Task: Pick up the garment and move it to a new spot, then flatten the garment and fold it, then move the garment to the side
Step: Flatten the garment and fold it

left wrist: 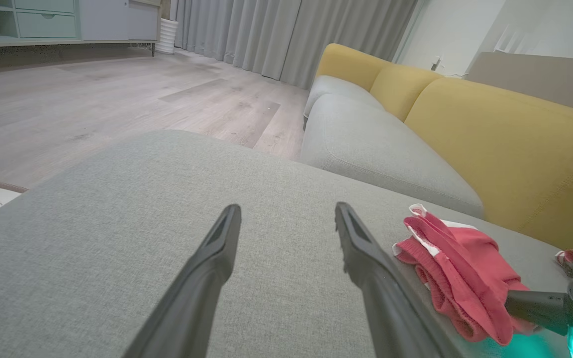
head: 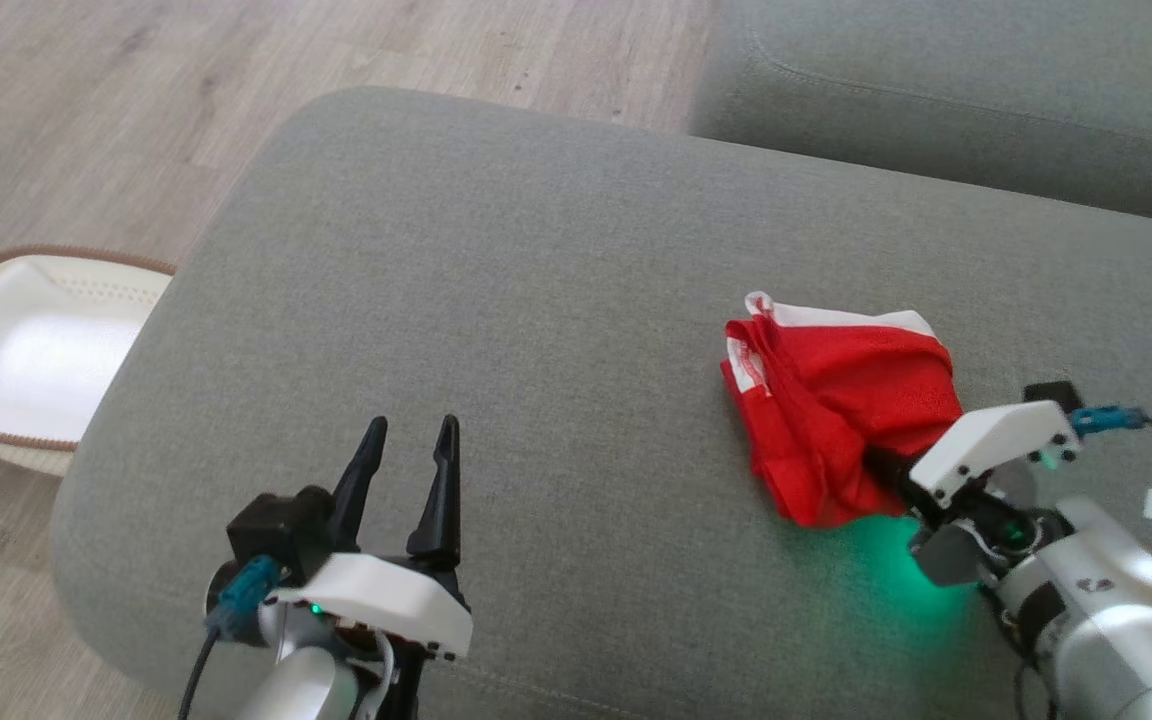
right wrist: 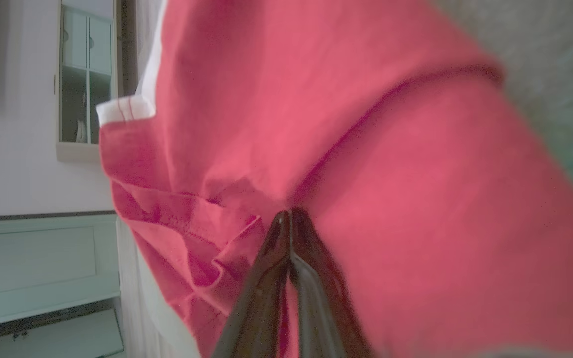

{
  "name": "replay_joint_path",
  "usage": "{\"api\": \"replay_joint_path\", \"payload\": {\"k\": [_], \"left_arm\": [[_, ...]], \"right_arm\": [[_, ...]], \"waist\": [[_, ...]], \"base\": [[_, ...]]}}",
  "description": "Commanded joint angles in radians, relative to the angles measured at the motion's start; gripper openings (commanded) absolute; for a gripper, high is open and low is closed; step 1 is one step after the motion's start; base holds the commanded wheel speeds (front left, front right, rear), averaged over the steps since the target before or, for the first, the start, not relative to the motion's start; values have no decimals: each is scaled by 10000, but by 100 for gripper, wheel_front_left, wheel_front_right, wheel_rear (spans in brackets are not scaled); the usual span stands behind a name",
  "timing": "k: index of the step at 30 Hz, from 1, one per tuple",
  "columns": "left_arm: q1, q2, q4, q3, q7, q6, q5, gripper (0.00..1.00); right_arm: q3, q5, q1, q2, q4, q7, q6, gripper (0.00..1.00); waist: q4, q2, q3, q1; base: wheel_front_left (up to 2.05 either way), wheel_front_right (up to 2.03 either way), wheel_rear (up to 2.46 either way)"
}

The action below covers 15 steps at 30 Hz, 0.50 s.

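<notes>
Two sets of jaws above a grey sofa point(head: 536, 300): right jaws clenched on the crumpled red garment point(head: 836, 400); left jaws released, well apart.

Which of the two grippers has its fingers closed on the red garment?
The right gripper: its fingers meet at the tips, pinching the red garment. The left gripper has its fingers spread apart over bare grey cushion, touching no cloth.

A red garment point(head: 841, 400) with white trim is seen on a grey sofa cushion point(head: 496, 300); a white basket point(head: 86, 290) is rimmed in brown.
</notes>
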Motion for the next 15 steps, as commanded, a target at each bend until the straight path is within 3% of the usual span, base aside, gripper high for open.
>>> {"api": "replay_joint_path", "payload": {"k": [1, 4, 9, 15], "left_arm": [[-514, 6, -273, 341, -113, -38, 26, 100], [-472, 16, -260, 381, -115, -44, 33, 100], [-363, 30, -282, 480, -118, -3, 40, 100], [-365, 76, -370, 583, -121, -8, 75, 100]], "right_arm": [[81, 97, -103, 130, -159, 134, -7, 0], [-27, 411, 112, 534, -547, 487, -7, 0], [99, 654, 876, 1079, -2276, 758, -7, 0], [250, 172, 1422, 791, -4566, 20, -7, 0]], "waist": [[48, 0, 2, 0], [96, 0, -32, 0], [-109, 0, -107, 0], [-679, 0, -196, 0]], "base": [[0, 0, 0], [0, 0, 0], [0, 0, 0], [0, 0, 0]]}}
